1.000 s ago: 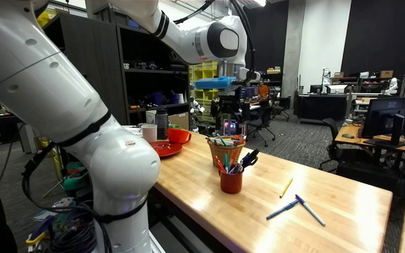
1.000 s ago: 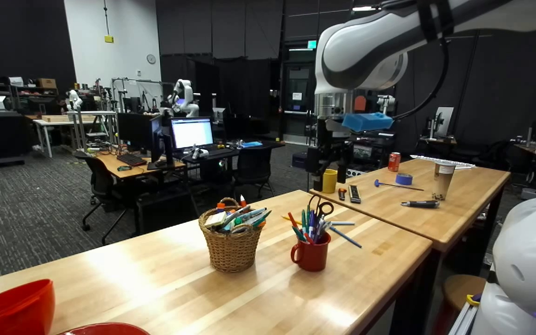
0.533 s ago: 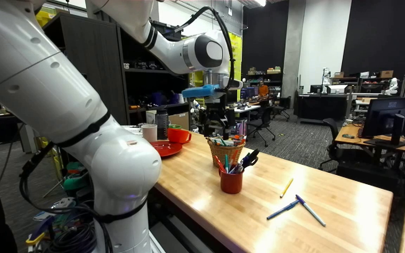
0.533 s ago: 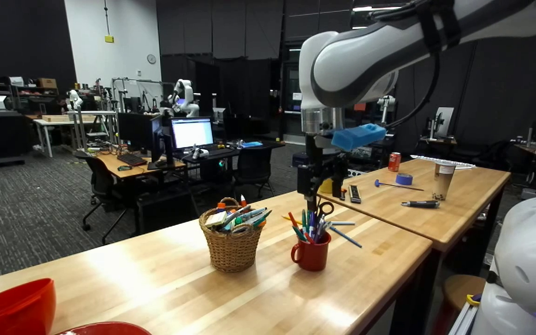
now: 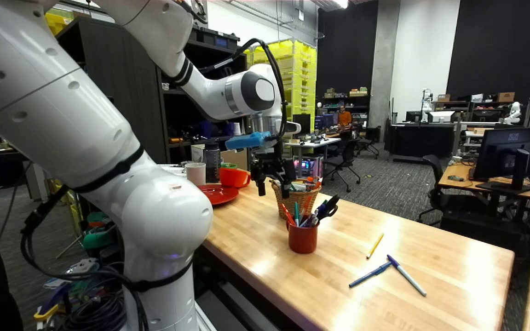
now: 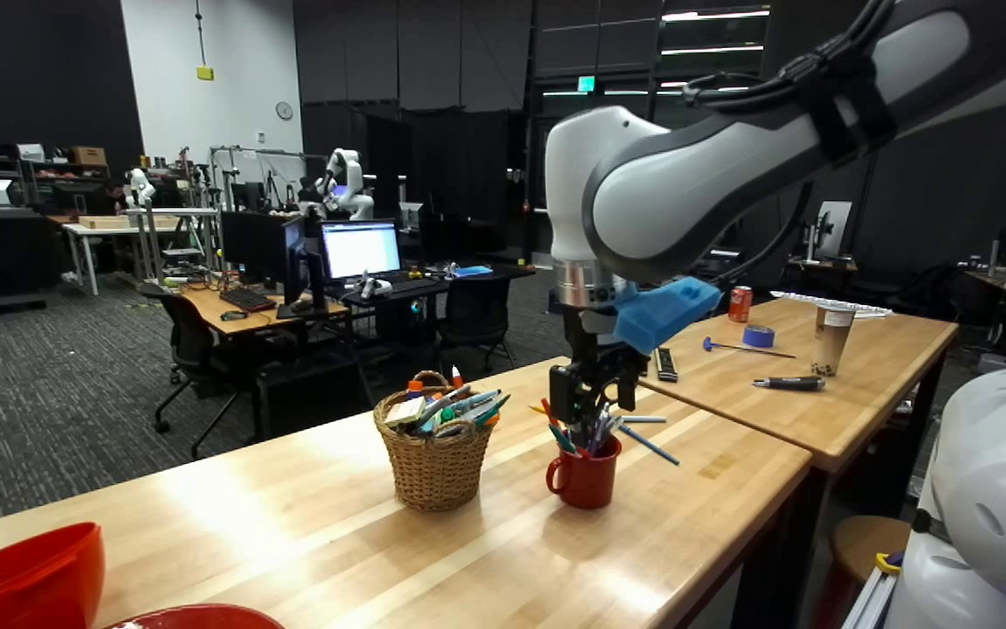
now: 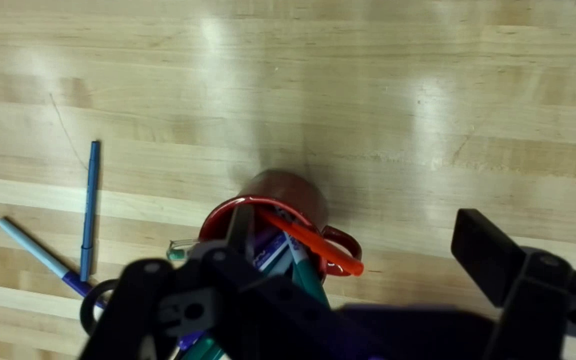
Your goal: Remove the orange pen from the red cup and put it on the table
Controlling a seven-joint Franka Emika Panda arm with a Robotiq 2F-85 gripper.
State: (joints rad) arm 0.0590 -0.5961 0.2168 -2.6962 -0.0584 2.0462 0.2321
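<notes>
The orange pen [image 7: 318,244] stands tilted in the red cup [image 7: 288,187] in the wrist view, its end leaning out over the cup's handle. The red cup also shows upright on the table in both exterior views [image 5: 302,240] [image 6: 589,479], with several pens and scissors in it. My gripper [image 7: 363,245] is open and empty, its fingers wide apart. In the wrist view one finger covers part of the cup, and the pen's end lies between the fingers. In both exterior views the gripper [image 5: 273,192] [image 6: 590,419] is above the light wooden table [image 5: 246,234].
A wicker basket [image 6: 433,472] full of pens stands near the cup. A yellow pencil [image 5: 375,246], a blue pen [image 5: 370,274] and a purple-capped pen [image 5: 406,275] lie on the table. A red plate [image 5: 219,195] and red bowl [image 6: 27,581] are at one end.
My gripper has moved down and leftward in both exterior views, coming closer to the cup. It stays open. The cup, basket and loose pens have not moved.
</notes>
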